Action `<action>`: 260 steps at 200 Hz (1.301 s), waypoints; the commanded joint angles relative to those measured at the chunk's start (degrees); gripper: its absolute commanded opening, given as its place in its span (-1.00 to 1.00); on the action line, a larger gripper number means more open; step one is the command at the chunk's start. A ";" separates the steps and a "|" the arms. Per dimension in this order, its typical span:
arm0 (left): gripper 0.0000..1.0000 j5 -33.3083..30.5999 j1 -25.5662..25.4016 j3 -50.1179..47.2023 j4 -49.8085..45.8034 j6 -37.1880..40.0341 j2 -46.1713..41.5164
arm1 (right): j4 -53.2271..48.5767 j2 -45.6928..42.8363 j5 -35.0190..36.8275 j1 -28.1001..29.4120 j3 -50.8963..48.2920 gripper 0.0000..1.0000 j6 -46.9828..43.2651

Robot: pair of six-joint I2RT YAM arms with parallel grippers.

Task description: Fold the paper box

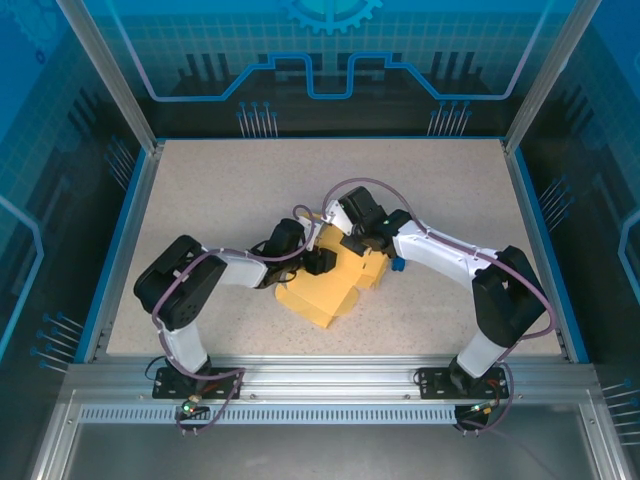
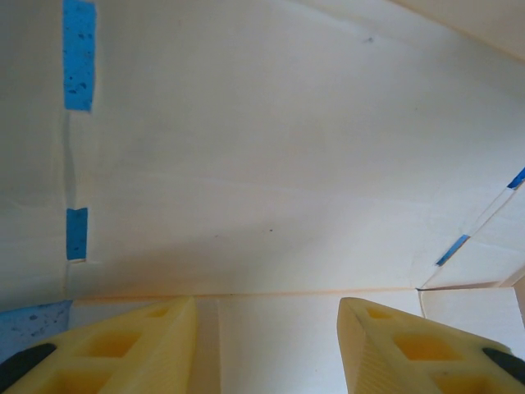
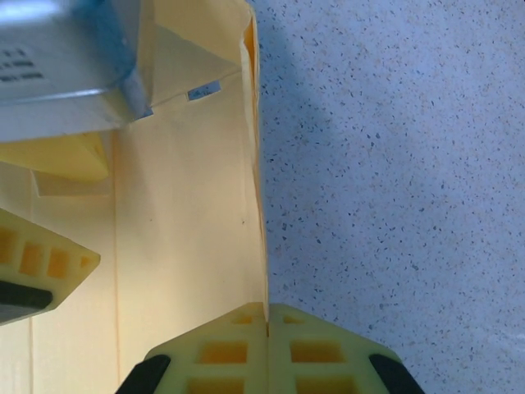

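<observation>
Above, you are seeing the paper box [image 1: 325, 295] lying on the tabletop [image 1: 230, 190] beneath left hand [image 1: 318, 262] and right hand [image 1: 358, 243]; left wrist: left hand [image 2: 267, 304] is standing apart, the paper box [image 2: 271, 164] directly ahead; right wrist: right hand [image 3: 267, 310] is clamping the paper box [image 3: 180, 213] by its edge.

Speckled grey table [image 1: 220, 190] — the paper box [image 1: 320, 300] lies near its middle.

left arm [image 1: 185, 290], right arm [image 1: 440, 255]: white shell links between bulky rounded black joint housings | cables [image 1: 355, 181]: thin, dull purple, in loose loops along each arm | base plates [image 1: 190, 381]: flat, black | left gripper [image 2: 267, 305], right gripper [image 3: 268, 310]: pale yellow wedge-shaped fingers, ribbed faces, square hollows, black trim
</observation>
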 commanded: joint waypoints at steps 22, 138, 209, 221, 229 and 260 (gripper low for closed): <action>0.02 0.21 -0.33 -0.69 -1.20 1.40 -2.65 | 1.17 -0.77 -1.29 -1.19 -0.97 -1.00 1.36; 0.14 6.73 10.14 4.47 -13.97 5.75 -16.25 | -4.67 -1.97 -9.72 -3.96 2.67 -1.00 2.20; 0.12 11.27 10.43 9.93 -15.58 4.91 -9.98 | -5.34 -1.97 -10.09 -4.40 2.81 -1.00 3.18; 0.11 11.80 10.43 10.38 -15.21 4.59 -9.14 | -5.19 -2.05 -10.26 -4.42 2.72 -1.00 3.28; 0.09 12.49 10.43 10.77 -15.08 4.40 -8.58 | -5.03 -2.06 -10.23 -4.40 2.71 -1.00 3.49; -0.01 16.63 10.34 9.95 -11.44 1.30 -7.51 | -4.12 -2.19 -10.25 -4.40 2.81 -1.00 4.75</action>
